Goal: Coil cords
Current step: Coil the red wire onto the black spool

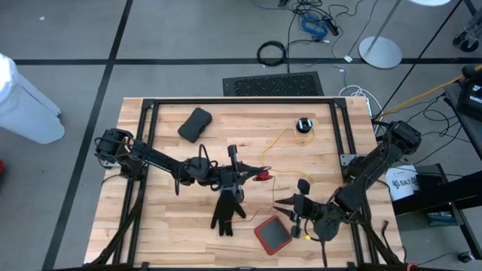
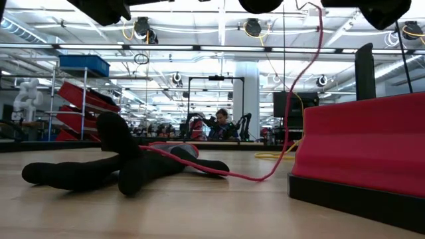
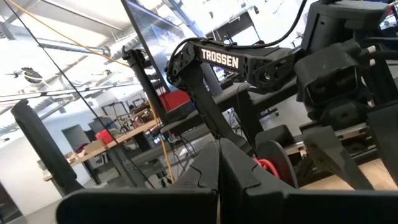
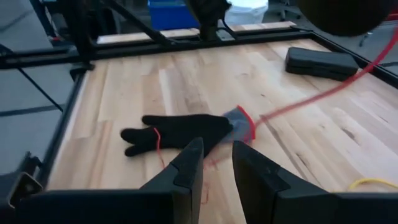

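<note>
table (image 1: 173, 218): pale planked wood, matt | glove (image 1: 227, 209): black cloth | case (image 1: 271, 234): red, smooth | frame (image 1: 241, 101): black metal

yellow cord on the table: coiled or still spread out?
Spread out. The yellow cord trails loosely across the wood from the black puck toward the table's middle, with no loops stacked.

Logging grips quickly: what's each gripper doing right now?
Left gripper: shut, holding the red cord.
Right gripper: open, empty, above the table.
</note>
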Robot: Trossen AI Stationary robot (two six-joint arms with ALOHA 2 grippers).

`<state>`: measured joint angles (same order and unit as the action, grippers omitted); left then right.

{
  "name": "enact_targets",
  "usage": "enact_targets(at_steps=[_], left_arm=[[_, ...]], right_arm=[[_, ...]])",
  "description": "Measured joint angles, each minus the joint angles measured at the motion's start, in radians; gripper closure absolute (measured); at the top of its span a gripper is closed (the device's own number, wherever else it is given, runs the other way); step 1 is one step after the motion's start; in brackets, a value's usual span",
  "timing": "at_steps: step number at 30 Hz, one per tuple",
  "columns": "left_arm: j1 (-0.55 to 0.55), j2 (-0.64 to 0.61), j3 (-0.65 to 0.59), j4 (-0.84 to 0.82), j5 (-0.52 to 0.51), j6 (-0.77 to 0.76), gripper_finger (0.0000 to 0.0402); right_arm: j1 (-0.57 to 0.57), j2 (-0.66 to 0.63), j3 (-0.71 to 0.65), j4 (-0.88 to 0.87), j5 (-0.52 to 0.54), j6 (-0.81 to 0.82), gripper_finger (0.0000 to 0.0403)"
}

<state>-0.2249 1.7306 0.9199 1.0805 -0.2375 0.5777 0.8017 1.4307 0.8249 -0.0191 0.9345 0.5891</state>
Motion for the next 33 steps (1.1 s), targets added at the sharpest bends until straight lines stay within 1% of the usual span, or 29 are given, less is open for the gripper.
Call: enact_targets(at_steps=[7,16,27,30,33], left_arm=[[0.0,0.0,0.0,0.002,0.0,0.0,0.0401],[-0.005,0.0,0.0,0.0,0.0,0.001,0.0401],[-0.005,0.0,0.0,-0.006,0.0,0.003,0.0401],[-0.005,0.0,0.0,-0.008,0.0,0.003,0.0401],[-0.005,0.0,0.0,-0.008,0.0,0.002,0.0401]], right_arm=[[-0.031,0.0,0.0,0.066,-0.004,-0.03,0.033],[-0.109,0.02,0.0,0.043,-0.021,-0.009,0.033],[-0.12,0.03,0.0,0.013,-0.013,-0.005,0.0331],[-0.12,0.03,0.0,-0.009,0.01,0.001,0.034],[-0.122,0.03,0.0,-0.011,0.016,0.0,0.0357]])
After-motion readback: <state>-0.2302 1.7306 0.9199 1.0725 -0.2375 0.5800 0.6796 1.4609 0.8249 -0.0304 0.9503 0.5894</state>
